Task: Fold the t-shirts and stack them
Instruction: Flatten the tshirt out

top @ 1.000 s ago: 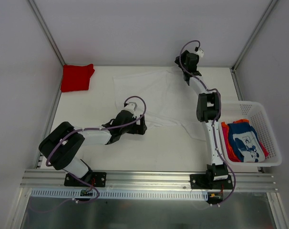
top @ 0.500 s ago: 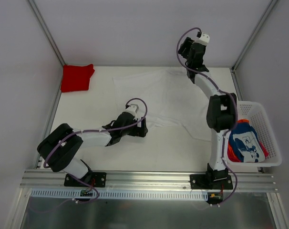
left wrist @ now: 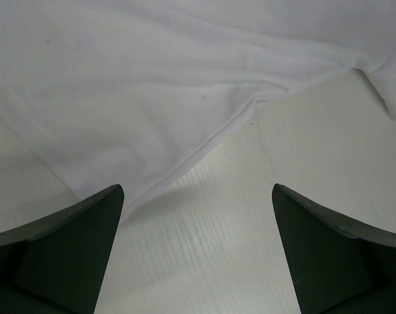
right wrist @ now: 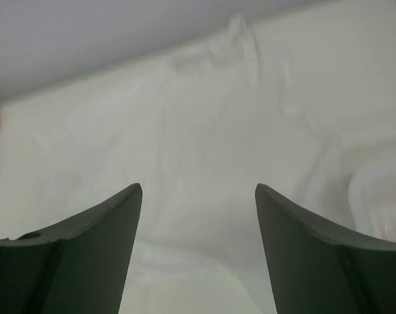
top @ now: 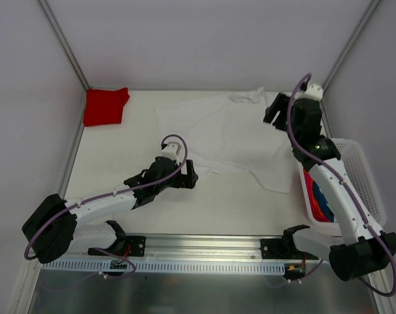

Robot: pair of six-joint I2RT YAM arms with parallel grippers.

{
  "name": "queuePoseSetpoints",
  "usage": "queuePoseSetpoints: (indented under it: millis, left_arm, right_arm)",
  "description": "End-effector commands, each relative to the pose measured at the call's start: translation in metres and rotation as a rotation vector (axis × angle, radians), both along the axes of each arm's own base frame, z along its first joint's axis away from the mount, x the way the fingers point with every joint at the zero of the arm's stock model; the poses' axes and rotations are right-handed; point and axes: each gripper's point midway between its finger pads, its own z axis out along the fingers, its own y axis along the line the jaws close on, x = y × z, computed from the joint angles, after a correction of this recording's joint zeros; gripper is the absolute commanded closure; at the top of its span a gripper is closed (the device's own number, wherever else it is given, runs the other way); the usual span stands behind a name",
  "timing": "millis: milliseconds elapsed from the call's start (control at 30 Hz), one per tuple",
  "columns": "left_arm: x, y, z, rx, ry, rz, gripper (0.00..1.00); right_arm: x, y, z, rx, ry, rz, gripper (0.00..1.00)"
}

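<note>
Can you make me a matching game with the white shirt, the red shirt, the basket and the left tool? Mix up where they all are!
Things:
1. white t-shirt
2. red t-shirt
3. basket
4. left tool

Places:
A. open, at the near edge of the white t-shirt
B. folded, far left corner
C. at the right side
D. spread out in the middle

Pairs: 1-D, 2-B, 3-C, 4-A

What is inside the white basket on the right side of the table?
In the basket, an orange-red t-shirt and a blue t-shirt show at the left side. The right arm covers most of them, so further contents cannot be seen.
</note>
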Motion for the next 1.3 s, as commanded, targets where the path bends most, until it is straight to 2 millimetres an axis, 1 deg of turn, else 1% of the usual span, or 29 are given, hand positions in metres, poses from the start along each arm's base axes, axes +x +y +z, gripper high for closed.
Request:
queuePoseSetpoints:
  millis: [0, 33, 67, 100, 133, 200, 233, 333, 400, 500, 533, 567, 600, 733, 767, 800, 833, 867, 900, 933, 967, 1000, 1033, 1067, 1100, 1133, 1200, 1233, 1267]
  left_arm:
    - [0.004, 0.012, 0.002, 0.066, -0.006, 0.051, 0.01]
    - [0.006, 0.015, -0.001, 0.076, -0.003, 0.073, 0.01]
    - [0.007, 0.017, -0.003, 0.082, -0.001, 0.084, 0.02]
    - [0.008, 0.019, -0.005, 0.089, 0.001, 0.098, 0.02]
    - [0.011, 0.019, -0.009, 0.107, 0.004, 0.109, 0.02]
    - [0.015, 0.016, -0.010, 0.115, 0.011, 0.119, 0.01]
    - [0.015, 0.013, -0.019, 0.129, 0.038, 0.107, 0.01]
    - [0.017, 0.002, -0.023, 0.119, 0.069, 0.093, 0.01]
    - [0.017, -0.003, -0.022, 0.104, 0.074, 0.081, 0.01]
    - [0.017, -0.003, -0.020, 0.096, 0.067, 0.082, 0.02]
    - [0.017, -0.001, -0.018, 0.097, 0.058, 0.085, 0.04]
    - [0.018, 0.001, -0.018, 0.104, 0.051, 0.093, 0.05]
    - [0.019, 0.003, -0.017, 0.104, 0.043, 0.097, 0.05]
    - [0.030, 0.007, -0.003, 0.122, -0.025, 0.124, 0.09]
    - [0.034, 0.007, 0.001, 0.125, -0.047, 0.129, 0.10]
    - [0.044, 0.007, 0.010, 0.119, -0.097, 0.137, 0.15]
    - [0.050, 0.006, 0.013, 0.110, -0.120, 0.141, 0.22]
    - [0.055, 0.005, 0.015, 0.095, -0.133, 0.138, 0.38]
    - [0.058, 0.000, 0.011, 0.076, -0.116, 0.115, 0.50]
    - [0.072, 0.003, 0.014, 0.035, -0.124, 0.138, 0.61]
    - [0.080, 0.001, 0.016, -0.001, -0.116, 0.139, 0.85]
    - [0.102, -0.007, -0.002, -0.128, -0.004, 0.106, 0.99]
    - [0.102, -0.008, -0.002, -0.139, 0.004, 0.113, 0.99]
    - [0.108, -0.008, -0.003, -0.161, 0.016, 0.109, 1.00]
    - [0.116, -0.011, 0.003, -0.173, 0.004, 0.113, 1.00]
    - [0.116, -0.014, -0.006, -0.169, 0.028, 0.096, 1.00]
    - [0.125, -0.021, -0.004, -0.184, 0.027, 0.080, 1.00]
    - [0.127, -0.023, -0.014, -0.179, 0.052, 0.071, 1.00]
    - [0.131, -0.029, -0.011, -0.207, 0.062, 0.041, 1.00]
  right_arm:
    - [-0.063, 0.010, -0.118, -0.006, 0.308, 0.078, 0.27]
    - [-0.073, 0.012, -0.129, 0.004, 0.326, 0.088, 0.35]
    - [-0.087, 0.017, -0.154, 0.010, 0.371, 0.117, 0.56]
    - [-0.099, 0.022, -0.161, 0.027, 0.382, 0.148, 0.57]
    - [-0.106, 0.022, -0.172, 0.029, 0.415, 0.146, 0.55]
    - [-0.124, 0.021, -0.200, 0.020, 0.520, 0.138, 0.38]
    - [-0.129, 0.022, -0.213, 0.001, 0.577, 0.138, 0.35]
    - [-0.137, 0.016, -0.236, -0.036, 0.652, 0.112, 0.34]
    - [-0.134, 0.019, -0.239, -0.030, 0.638, 0.122, 0.35]
    - [-0.129, 0.020, -0.246, -0.042, 0.621, 0.128, 0.68]
    - [-0.123, 0.021, -0.248, -0.054, 0.621, 0.125, 0.87]
    - [-0.117, 0.019, -0.250, -0.074, 0.619, 0.115, 0.93]
    - [-0.112, 0.019, -0.251, -0.092, 0.619, 0.111, 0.98]
    - [-0.075, 0.019, -0.259, -0.176, 0.677, 0.098, 0.99]
    - [-0.059, 0.025, -0.252, -0.168, 0.662, 0.115, 1.00]
    - [-0.053, 0.026, -0.270, -0.175, 0.722, 0.116, 0.99]
    - [-0.044, 0.022, -0.274, -0.167, 0.739, 0.106, 1.00]
    - [-0.030, 0.028, -0.269, -0.140, 0.731, 0.124, 1.00]
    - [-0.025, 0.029, -0.281, -0.129, 0.770, 0.125, 1.00]
    - [-0.017, 0.024, -0.281, -0.105, 0.772, 0.116, 1.00]
    - [-0.005, 0.029, -0.273, -0.076, 0.753, 0.134, 0.99]
    - [0.013, 0.027, -0.276, -0.024, 0.782, 0.148, 0.99]
    - [0.013, 0.027, -0.276, -0.018, 0.782, 0.145, 0.99]
    - [0.016, 0.016, -0.284, -0.005, 0.809, 0.117, 1.00]
    - [0.017, 0.021, -0.284, 0.036, 0.817, 0.147, 1.00]
    - [0.017, 0.015, -0.287, 0.051, 0.825, 0.129, 0.99]
    - [0.019, 0.003, -0.289, 0.063, 0.827, 0.099, 0.99]
    - [0.018, -0.005, -0.292, 0.077, 0.836, 0.082, 0.99]
    - [0.018, -0.003, -0.294, 0.109, 0.844, 0.104, 0.99]
